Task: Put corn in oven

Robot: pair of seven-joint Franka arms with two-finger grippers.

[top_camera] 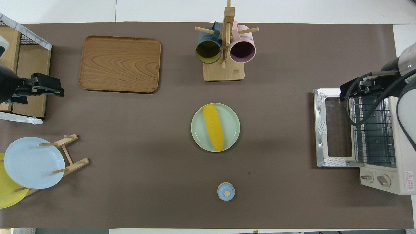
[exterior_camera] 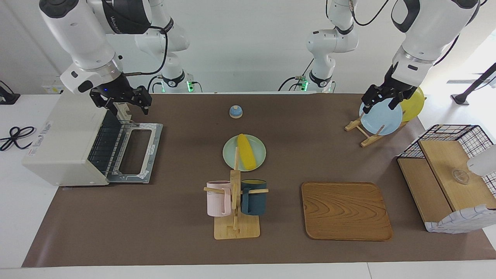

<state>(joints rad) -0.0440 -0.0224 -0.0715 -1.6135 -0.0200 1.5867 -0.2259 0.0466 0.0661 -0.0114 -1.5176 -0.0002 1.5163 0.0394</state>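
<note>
Corn [exterior_camera: 247,152] sits untouched on the green plate [exterior_camera: 260,146] mid-table, oven [exterior_camera: 73,143] door already down, both grippers open and empty, right gripper [exterior_camera: 123,101] over the oven, left gripper [exterior_camera: 383,97] near the plate rack [exterior_camera: 364,133], so grabbing's next.

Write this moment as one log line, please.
yellow ribbed corn: on pale green plate | off-white toaster oven: door down | right gripper: open over oven door | left gripper: open, empty

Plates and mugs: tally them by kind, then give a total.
Plates: 3 (green plate, blue plate, yellow plate)
Mugs: 2 (dark blue mug, pink mug)
Total: 5
</note>
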